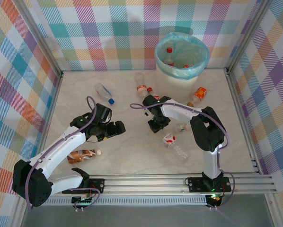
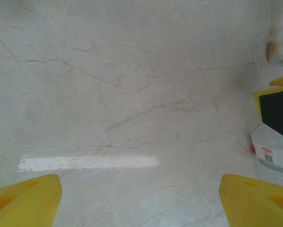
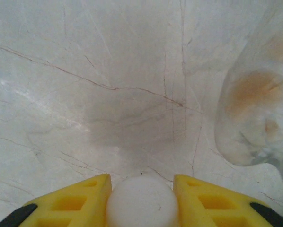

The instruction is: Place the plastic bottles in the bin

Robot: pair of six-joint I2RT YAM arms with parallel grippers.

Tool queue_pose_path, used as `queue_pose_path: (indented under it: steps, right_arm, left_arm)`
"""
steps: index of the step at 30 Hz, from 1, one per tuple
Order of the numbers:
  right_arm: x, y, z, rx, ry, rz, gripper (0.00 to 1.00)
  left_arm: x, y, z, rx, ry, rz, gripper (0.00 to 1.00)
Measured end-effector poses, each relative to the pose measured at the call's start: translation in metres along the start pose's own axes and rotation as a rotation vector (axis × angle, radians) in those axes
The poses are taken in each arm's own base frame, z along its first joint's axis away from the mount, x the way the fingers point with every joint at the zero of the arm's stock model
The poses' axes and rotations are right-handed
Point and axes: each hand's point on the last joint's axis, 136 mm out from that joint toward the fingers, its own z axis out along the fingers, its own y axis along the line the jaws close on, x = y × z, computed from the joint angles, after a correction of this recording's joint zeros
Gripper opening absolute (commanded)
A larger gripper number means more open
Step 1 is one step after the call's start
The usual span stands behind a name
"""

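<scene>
Inside bin [image 1: 174,84], red-capped bottles [image 1: 169,52]; left fingers [image 2: 23,198] wide above desk [image 2: 132,94], right fingers [image 3: 75,201] pinched on white cap [image 3: 142,202].

The walls [image 1: 108,33] have a check pattern in teal, purple, orange, yellow and blue. The table [image 2: 132,71] is pale cream marble with thin brown veins. The bin [image 1: 175,85] is white, its bag [image 1: 200,57] light teal. The fingers [image 3: 96,189] are yellow, and the round cap [image 3: 142,202] between them is white

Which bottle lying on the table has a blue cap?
The clear bottle lying on its side left of the bin, leftmost at the far end. Its cap is blue; the bottle beside it shows red.
</scene>
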Motion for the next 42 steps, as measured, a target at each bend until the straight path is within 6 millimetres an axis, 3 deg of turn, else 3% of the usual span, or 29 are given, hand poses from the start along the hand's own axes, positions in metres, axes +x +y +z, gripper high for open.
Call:
queue_pose_path:
  steps: [6,10,13,20,22,26,29,34,36,39,42]
  right_arm:
    - [-0.010,0.001,-0.017,-0.009,-0.023,-0.010,0.32]
    - [-0.025,0.004,-0.058,-0.039,-0.121,-0.010,0.29]
    - [-0.042,0.003,-0.115,-0.055,-0.284,-0.008,0.29]
    - [-0.087,-0.011,-0.307,-0.022,-0.832,-0.041,0.29]
    - [-0.095,-0.022,-0.352,0.018,-0.967,-0.046,0.29]
    - [-0.106,-0.047,-0.422,0.098,-1.193,-0.030,0.30]
    - [-0.112,-0.067,-0.460,0.170,-1.326,-0.013,0.30]
    - [-0.122,-0.101,-0.512,0.318,-1.505,0.029,0.29]
    - [-0.129,-0.114,-0.524,0.380,-1.550,0.046,0.30]
    - [-0.146,-0.132,-0.526,0.474,-1.575,0.072,0.31]
    - [-0.169,-0.153,-0.509,0.562,-1.553,0.093,0.31]
  left_arm:
    - [-0.003,-0.003,-0.003,0.005,-0.006,0.011,0.86]
    - [-0.015,-0.017,-0.016,0.040,-0.043,0.031,0.86]
    - [-0.032,-0.037,-0.036,0.088,-0.097,0.052,0.86]
    - [-0.085,-0.100,-0.097,0.216,-0.246,0.142,0.84]
    - [-0.100,-0.118,-0.111,0.251,-0.280,0.165,0.84]
    - [-0.124,-0.152,-0.134,0.322,-0.330,0.205,0.83]
    - [-0.135,-0.171,-0.147,0.375,-0.357,0.227,0.83]
    - [-0.155,-0.201,-0.160,0.449,-0.399,0.270,0.83]
    - [-0.166,-0.215,-0.164,0.479,-0.422,0.286,0.83]
    - [-0.185,-0.238,-0.164,0.528,-0.455,0.307,0.83]
    - [-0.195,-0.256,-0.154,0.557,-0.461,0.322,0.83]
